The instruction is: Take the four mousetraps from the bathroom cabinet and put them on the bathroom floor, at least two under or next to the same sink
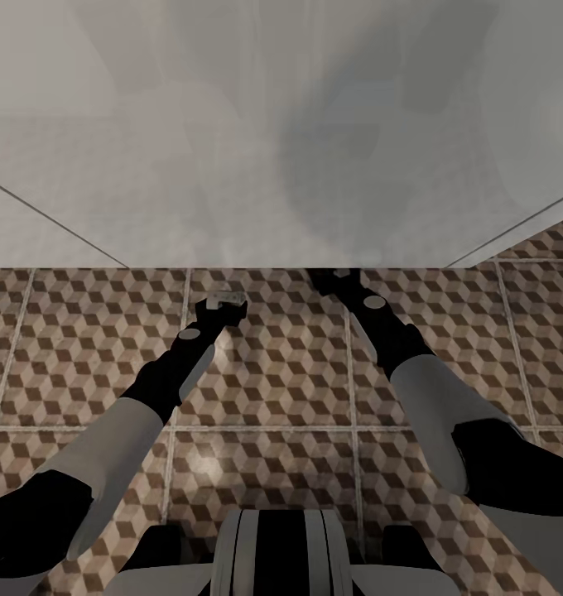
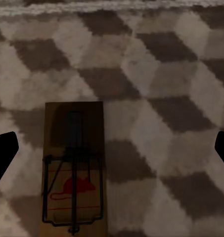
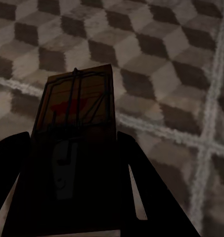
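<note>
Left gripper (image 2: 112, 148): fingers spread, mousetrap (image 2: 74, 173) flat on the bathroom floor (image 2: 156, 74) between them
Right gripper (image 3: 72, 163): clamped on second mousetrap (image 3: 74, 108)

The near end of a flat brown wooden mousetrap with a red mark (image 2: 73, 173) is running off the left wrist picture's edge, while dark gripper fingers (image 3: 141, 197) are on either side of another such mousetrap's (image 3: 74, 113) lower half.

left mousetrap (image 2: 73, 173) on bathroom floor (image 2: 161, 98) | right mousetrap (image 3: 74, 118) in right gripper (image 3: 72, 197)
</note>
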Robot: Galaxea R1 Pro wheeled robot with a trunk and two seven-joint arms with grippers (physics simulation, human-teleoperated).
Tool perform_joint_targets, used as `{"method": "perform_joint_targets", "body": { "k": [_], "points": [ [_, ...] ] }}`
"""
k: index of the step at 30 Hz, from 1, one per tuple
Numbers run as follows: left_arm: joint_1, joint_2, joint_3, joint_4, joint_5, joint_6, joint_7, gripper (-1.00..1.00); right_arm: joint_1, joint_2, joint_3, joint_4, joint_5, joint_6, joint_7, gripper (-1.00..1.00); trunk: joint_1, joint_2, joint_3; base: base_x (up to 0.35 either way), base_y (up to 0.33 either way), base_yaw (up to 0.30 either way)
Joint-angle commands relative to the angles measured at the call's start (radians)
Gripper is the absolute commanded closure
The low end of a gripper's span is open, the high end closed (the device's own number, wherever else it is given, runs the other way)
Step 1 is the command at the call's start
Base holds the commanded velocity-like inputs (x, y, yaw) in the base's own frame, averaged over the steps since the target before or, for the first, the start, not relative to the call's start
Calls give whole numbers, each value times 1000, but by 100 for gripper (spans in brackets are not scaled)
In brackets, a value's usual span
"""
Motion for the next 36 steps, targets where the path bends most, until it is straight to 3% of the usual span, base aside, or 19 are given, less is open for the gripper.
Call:
{"method": "perform_joint_targets", "body": {
  "k": [1, 8, 22, 29, 36],
  "points": [
    [0, 1, -5, -2, 10, 4, 8, -100, 0, 0, -2, 1, 10, -12, 1, 100, 0, 0, 0, 0, 0, 0],
    [0, 3, -5, -1, 10, 4, 8, -100, 0, 1, -4, 2, 8, -60, -3, 100, 0, 0, 0, 0, 0, 0],
    [0, 3, -6, -2, 12, 4, 8, -100, 0, 2, -9, 1, -1, -69, 0, 100, 0, 0, 0, 0, 0, 0],
    [0, 5, -6, 0, 12, 4, 8, -100, -1, 38, -9, 1, -1, -69, 3, 100, 0, 0, 0, 0, 0, 0],
    [0, 6, -6, 6, 13, 4, 8, -100, 0, 48, -9, 1, -2, -71, 7, 100, 0, 0, 0, 0, 0, 0]
  ]
}}
